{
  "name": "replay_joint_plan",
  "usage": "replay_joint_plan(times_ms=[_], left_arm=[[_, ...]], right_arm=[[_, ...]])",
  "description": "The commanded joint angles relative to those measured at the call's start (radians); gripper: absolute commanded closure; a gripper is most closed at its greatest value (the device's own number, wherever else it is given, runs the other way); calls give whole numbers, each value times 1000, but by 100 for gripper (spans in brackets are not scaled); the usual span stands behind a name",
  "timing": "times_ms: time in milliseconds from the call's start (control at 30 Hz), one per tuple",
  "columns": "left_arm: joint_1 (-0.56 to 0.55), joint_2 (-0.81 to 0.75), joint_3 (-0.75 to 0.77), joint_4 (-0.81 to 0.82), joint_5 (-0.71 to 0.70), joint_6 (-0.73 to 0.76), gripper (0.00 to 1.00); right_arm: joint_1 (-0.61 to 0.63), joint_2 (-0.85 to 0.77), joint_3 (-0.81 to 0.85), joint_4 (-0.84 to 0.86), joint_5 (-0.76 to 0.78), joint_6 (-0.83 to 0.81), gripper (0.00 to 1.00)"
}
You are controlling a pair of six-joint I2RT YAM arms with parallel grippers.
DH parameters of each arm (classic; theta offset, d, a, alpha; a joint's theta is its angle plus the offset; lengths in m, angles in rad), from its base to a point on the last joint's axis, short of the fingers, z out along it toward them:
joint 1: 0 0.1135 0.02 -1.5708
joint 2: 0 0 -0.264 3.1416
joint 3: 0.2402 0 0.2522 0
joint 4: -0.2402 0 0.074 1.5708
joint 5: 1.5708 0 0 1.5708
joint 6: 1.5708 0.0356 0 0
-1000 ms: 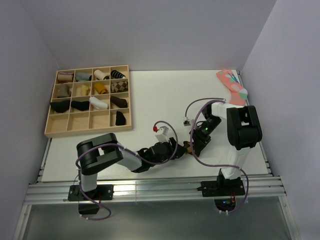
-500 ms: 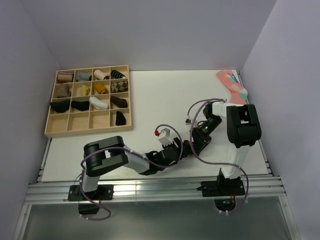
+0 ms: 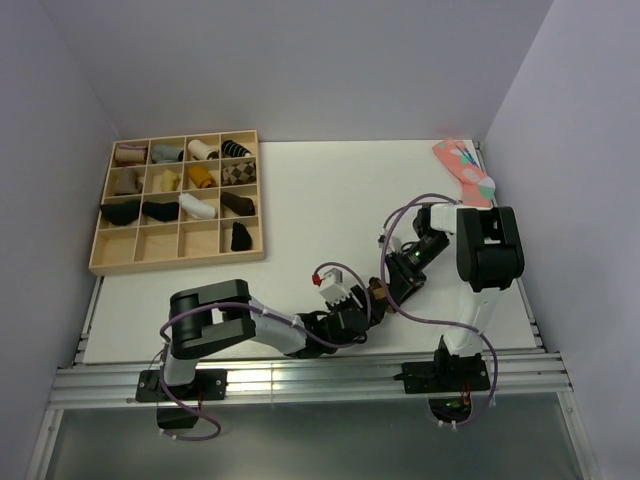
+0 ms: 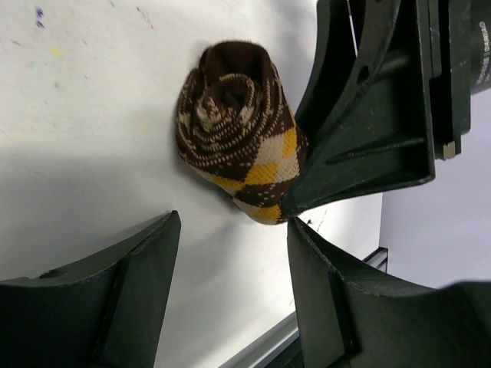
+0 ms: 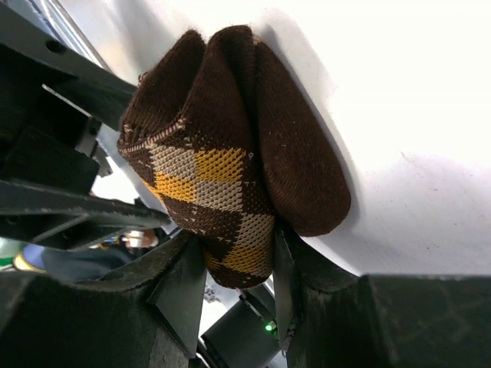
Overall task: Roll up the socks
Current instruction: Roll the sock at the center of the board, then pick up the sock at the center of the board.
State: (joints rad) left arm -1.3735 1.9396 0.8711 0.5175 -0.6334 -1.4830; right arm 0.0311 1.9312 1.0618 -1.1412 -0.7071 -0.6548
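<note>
Near the front edge of the table (image 3: 300, 210), the rolled sock (image 4: 238, 130) is lying with the right gripper (image 5: 234, 268) pinching it. The left gripper (image 4: 230, 238) is hanging wide apart just beside its spiral end.

Lab: walled bench (image 3: 320, 200), aluminium rails (image 3: 300, 378)

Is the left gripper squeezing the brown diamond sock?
No, the left gripper is wide open, and the rolled brown sock sits beyond it, not between its jaws.
</note>
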Motion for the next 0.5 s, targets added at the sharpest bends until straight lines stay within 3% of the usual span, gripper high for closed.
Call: replay_joint_plan(times_ms=[0, 467], left_arm=[[-10, -7, 38, -69, -12, -39, 36], [-6, 70, 74, -48, -101, -207, 34]], right_arm=[[-17, 49, 24, 129, 80, 1, 71], [-22, 137, 59, 34, 57, -55, 71]])
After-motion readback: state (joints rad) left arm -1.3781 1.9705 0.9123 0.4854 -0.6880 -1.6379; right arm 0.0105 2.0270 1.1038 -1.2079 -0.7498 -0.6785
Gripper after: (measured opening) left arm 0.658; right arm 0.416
